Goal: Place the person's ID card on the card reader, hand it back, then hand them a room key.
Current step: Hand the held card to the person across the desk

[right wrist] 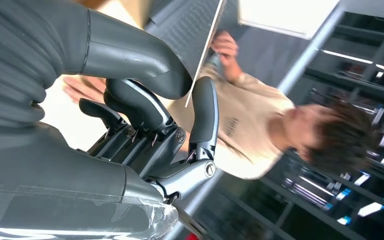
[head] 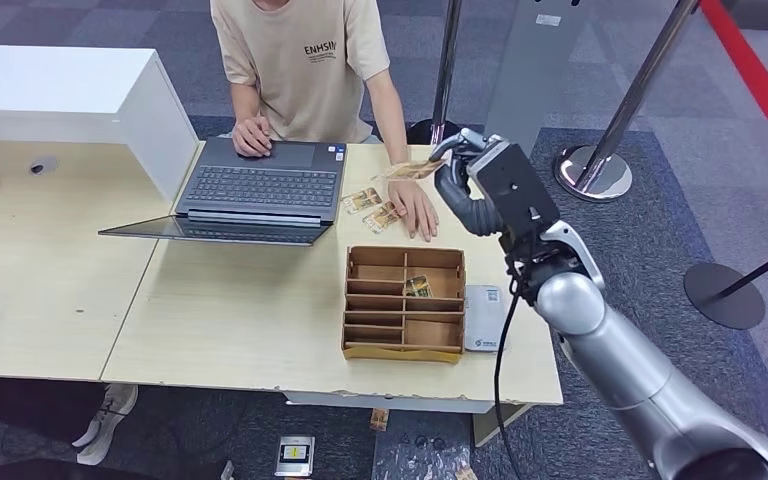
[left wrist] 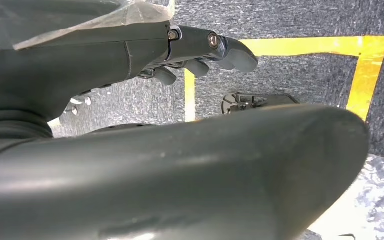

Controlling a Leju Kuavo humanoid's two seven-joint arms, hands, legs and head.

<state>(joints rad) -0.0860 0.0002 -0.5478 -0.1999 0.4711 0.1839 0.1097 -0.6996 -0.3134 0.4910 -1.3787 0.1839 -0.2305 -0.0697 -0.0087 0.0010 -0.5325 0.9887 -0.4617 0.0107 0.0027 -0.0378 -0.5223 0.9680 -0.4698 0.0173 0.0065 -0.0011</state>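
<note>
1. Nearest the camera, the silver right arm rises from the lower right of the head view, ending in the right hand (head: 470, 185) raised above the far right corner of the table (head: 230, 340).
2. That hand pinches a thin card (head: 407, 171) between thumb and a finger; in the right wrist view the card (right wrist: 203, 60) is edge-on. Whether it is the ID card or a room key cannot be told.
3. Just below the card lies the person's hand (head: 415, 205), flat on the table, not raised to receive.
4. Risk: the pinch catches only the card's edge, so it could slip and drop if let go before the person takes hold.
5. Two more cards (head: 372, 208) lie beside that hand, inviting a mix-up.
6. Nearer the robot sit the wooden tray (head: 404, 304), one card inside, and the grey card reader (head: 484, 318) touching its right side.
7. The left hand (left wrist: 200, 50) hangs over the floor, fingers loosely apart, holding nothing.
</note>
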